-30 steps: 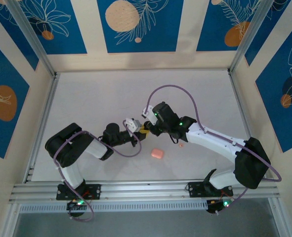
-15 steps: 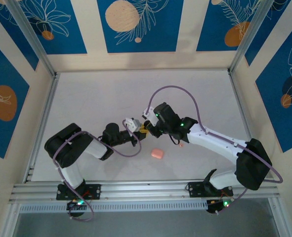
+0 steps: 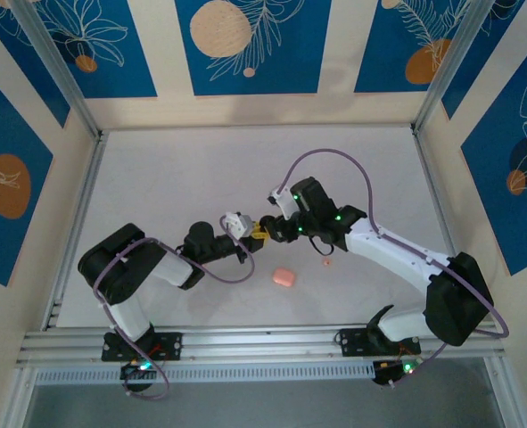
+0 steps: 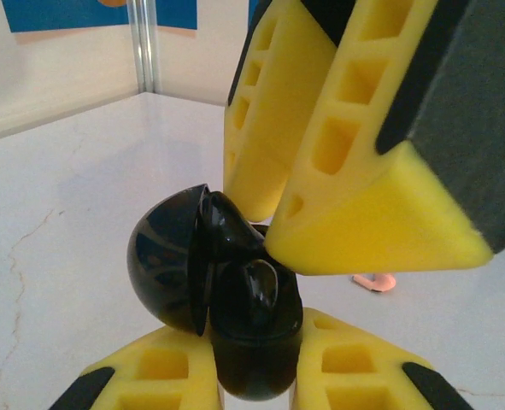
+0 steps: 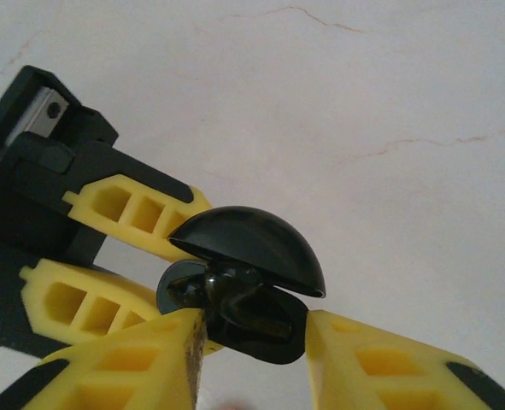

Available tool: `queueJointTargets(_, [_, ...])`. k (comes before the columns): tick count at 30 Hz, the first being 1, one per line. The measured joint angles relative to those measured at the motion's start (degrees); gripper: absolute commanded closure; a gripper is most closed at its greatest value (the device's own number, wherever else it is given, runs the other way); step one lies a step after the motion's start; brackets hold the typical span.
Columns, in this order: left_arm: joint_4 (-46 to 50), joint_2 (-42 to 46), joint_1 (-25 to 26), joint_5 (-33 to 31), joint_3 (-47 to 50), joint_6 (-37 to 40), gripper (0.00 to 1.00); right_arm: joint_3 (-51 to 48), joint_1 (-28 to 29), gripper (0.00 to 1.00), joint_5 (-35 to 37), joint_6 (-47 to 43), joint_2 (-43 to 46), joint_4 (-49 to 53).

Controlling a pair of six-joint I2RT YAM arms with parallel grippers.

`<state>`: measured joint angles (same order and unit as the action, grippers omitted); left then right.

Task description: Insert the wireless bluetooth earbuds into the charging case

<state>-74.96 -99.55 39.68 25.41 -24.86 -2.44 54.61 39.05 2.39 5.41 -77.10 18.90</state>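
1. You've got a white desk (image 3: 201, 169) with faint hairline cracks.
2. Cream walls (image 3: 339, 53) around you carry blue panels (image 3: 290, 53) with orange circles and white leaf outlines.
3. Aluminium posts (image 3: 53, 64) at the corners, slotted rail (image 3: 263, 343) along your near edge.
4. Light is even, shadows soft.

Left wrist cam: the bottom edge is cropping the left hand (image 4: 252, 380) fingers. The top edge is cropping the right hand (image 4: 265, 218) fingers, and one of them is hiding part of a blurry pink thing (image 4: 373, 282) on the counter (image 4: 64, 222). A glossy lump (image 4: 258, 286) inside the charging case (image 4: 252, 350) is blending into the black, so I can't tell if it's an earbud. Right wrist cam: the lid (image 5: 248, 243) is shadowing the wells. Top cam: the case is reading too small, with yellow fingers covering it.
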Motion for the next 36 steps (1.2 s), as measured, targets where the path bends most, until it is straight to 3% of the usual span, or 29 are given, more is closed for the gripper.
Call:
queueJointTargets(11, [-2.2, 0.6, 0.0, 0.0, 0.8, 1.6, 0.82, -0.2, -5.9, 0.55, -13.2, 5.6, 7.5, -1.8])
queueJointTargets(20, [-2.6, 0.6, 0.0, 0.0, 1.4, 4.6, 0.82, -0.8, -11.4, 0.65, -23.7, 14.2, 9.2, -1.7])
queueJointTargets(27, [-2.6, 0.6, 0.0, 0.1, 1.4, 5.8, 0.82, -0.8, -9.7, 0.69, -25.3, 19.1, 8.4, 0.5])
queueJointTargets(36, [-2.6, 0.6, 0.0, 0.1, 1.4, 6.0, 0.82, 3.6, -4.0, 0.69, -20.1, 19.5, 2.4, 6.3])
